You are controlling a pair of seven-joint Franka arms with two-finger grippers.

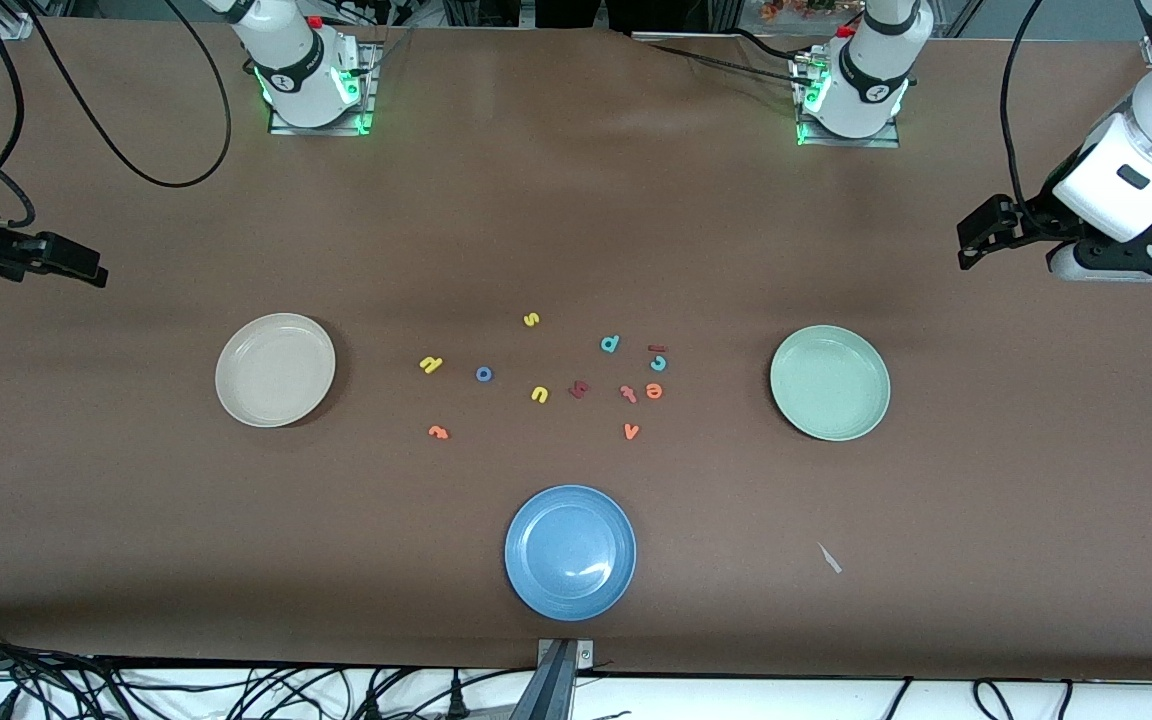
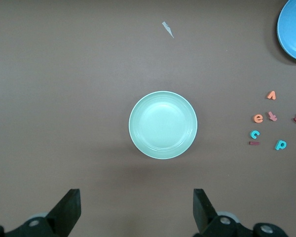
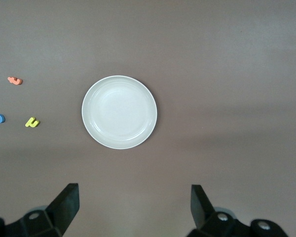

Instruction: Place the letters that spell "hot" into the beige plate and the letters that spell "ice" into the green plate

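Nothing placed yet: both grippers, left gripper [image 2: 135, 210] and right gripper [image 3: 133, 207], hover released at their table ends, h [image 1: 431, 365], o [image 1: 484, 374], t [image 1: 438, 432] nearer beige plate [image 1: 275, 369], so right arm nearer; i [image 1: 657, 348], c [image 1: 658, 363], e [image 1: 654, 391] nearer green plate [image 1: 829, 382].

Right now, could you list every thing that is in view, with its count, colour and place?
beige plate: one, toward the right arm's end.
green plate: one, toward the left arm's end.
blue plate: one, nearest the front camera.
foam letters: twelve, yellow, blue, orange, teal, dark red, scattered between the beige and green plates.
paper scrap: one, pale, nearer the camera than the green plate.
left tool: open, above the green plate's end.
right tool: open, above the beige plate's end.
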